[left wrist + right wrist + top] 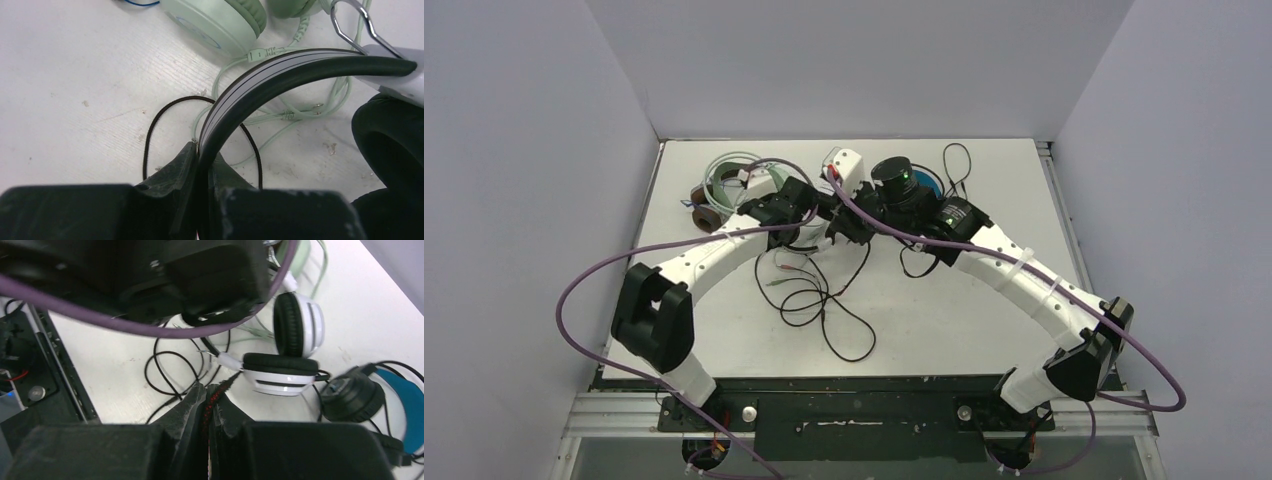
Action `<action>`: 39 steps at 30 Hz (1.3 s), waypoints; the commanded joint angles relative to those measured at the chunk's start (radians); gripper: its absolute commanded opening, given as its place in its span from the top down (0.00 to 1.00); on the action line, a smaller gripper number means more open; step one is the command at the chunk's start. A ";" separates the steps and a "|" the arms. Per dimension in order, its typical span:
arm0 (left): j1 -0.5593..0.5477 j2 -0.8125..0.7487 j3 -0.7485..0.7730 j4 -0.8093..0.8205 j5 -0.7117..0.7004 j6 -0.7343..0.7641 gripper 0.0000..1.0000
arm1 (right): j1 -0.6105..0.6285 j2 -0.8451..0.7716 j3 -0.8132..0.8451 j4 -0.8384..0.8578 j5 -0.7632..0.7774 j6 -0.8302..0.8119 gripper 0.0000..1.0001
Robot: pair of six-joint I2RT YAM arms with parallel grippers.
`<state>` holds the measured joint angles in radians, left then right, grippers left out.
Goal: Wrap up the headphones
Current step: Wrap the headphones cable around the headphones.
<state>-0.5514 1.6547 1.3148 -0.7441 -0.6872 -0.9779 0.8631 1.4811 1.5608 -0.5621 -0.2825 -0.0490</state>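
Note:
The white headset with black stripes [844,165] is at the table's back middle. My left gripper [204,150] is shut on its striped headband [260,75]; in the top view the left gripper [809,205] is just left of it. My right gripper [209,390] is shut on this headset's black-and-red braided cord [225,382], which runs up to the white ear cups [282,372]. In the top view the right gripper [854,225] is right of the headset. The mint green headset [734,175] [220,20], brown headset [704,215] and black headset with blue headband [919,185] [355,395] lie around it.
Loose black cord [824,300] lies in loops on the white table in front of the grippers. Another black cord loop [957,160] lies at the back right. Mint cord [280,112] lies under the striped headband. The black base rail [854,400] runs along the near edge.

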 commanded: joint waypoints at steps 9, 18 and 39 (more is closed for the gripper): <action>-0.216 -0.326 -0.281 0.537 -0.088 0.702 1.00 | -0.062 -0.033 0.093 -0.041 0.171 -0.070 0.95; -0.223 -0.438 -0.286 0.428 0.045 0.957 1.00 | -0.117 -0.007 0.076 -0.050 0.233 -0.038 0.91; -0.213 -0.559 -0.181 0.238 0.217 0.910 1.00 | -0.240 -0.067 -0.268 0.175 0.200 0.061 0.79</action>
<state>-0.7715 1.1515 1.0378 -0.5087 -0.4866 -0.0002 0.6437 1.4803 1.3491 -0.5171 -0.0875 -0.0257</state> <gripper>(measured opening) 0.062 0.197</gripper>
